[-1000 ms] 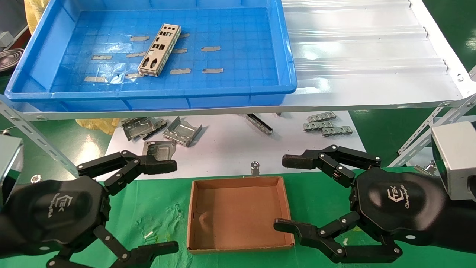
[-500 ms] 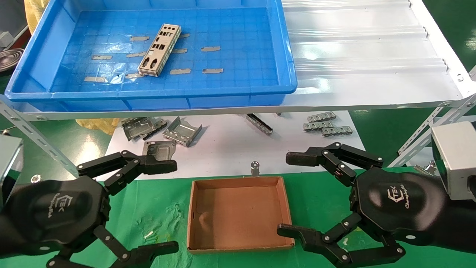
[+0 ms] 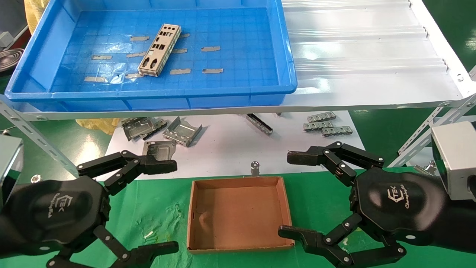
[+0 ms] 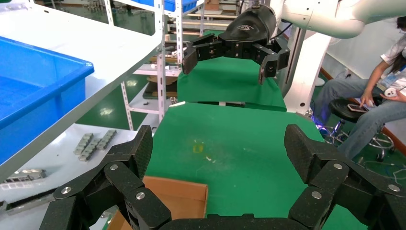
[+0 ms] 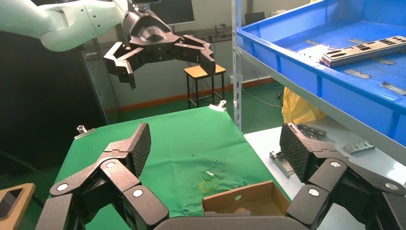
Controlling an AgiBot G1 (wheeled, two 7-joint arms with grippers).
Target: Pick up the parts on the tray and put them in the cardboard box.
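Nothing's getting picked yet — both the left gripper (image 3: 147,206) and right gripper (image 3: 297,197) are hovering with fingers spread wide, flanking the empty cardboard box (image 3: 238,245). Next move, I'd guess, is reaching up toward 11 o'clock for the parts (image 3: 160,50) lying in the tray (image 3: 148,98).

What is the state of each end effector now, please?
Left end effector: open, holding nothing.
Right end effector: open, holding nothing.

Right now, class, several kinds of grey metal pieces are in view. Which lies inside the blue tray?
The long flat punched plates, stacked diagonally on the tray floor. The folded brackets and notched strips lie on the white surface below the shelf.
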